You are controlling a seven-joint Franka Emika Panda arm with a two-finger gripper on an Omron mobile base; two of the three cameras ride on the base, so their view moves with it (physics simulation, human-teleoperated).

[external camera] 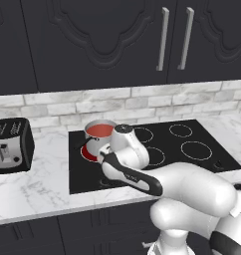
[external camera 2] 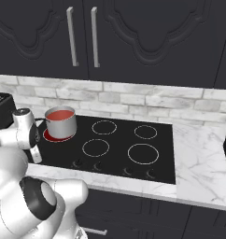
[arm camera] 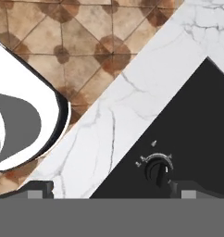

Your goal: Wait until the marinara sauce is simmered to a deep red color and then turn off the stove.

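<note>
Spreading wide, fingers [arm camera: 40, 190] empty, knob [arm camera: 158, 172] near right tip

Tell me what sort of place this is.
A kitchen, rendered rather than real. A black glass stove is set into a marble counter, a steel saucepan of red marinara sauce sits on a glowing burner, and a toaster stands beneath dark cabinets.

Saucepan [external camera 2: 61, 122] on stove [external camera 2: 133, 135], toaster [external camera: 11, 145] to its left
</note>
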